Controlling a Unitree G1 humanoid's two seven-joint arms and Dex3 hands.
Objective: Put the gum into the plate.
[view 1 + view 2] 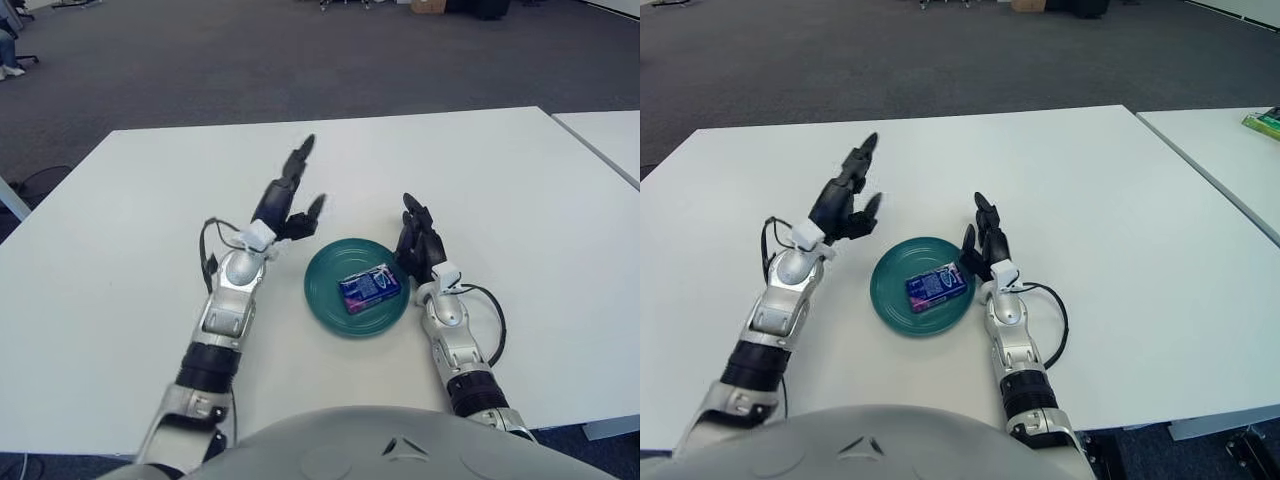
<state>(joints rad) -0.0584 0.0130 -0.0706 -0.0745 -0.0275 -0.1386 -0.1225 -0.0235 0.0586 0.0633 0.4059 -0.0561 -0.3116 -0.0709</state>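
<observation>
A blue pack of gum [369, 288] lies flat inside the round teal plate [330, 305] on the white table. My left hand [287, 198] is raised to the left of the plate, fingers spread and empty, clear of the gum. Just past the plate's right rim shows my right hand [418, 240], fingers extended upward and holding nothing.
The white table [150, 200] reaches far on all sides of the plate. A second white table [1230, 150] stands to the right across a narrow gap, with a green object [1264, 122] on it. Grey carpet lies beyond.
</observation>
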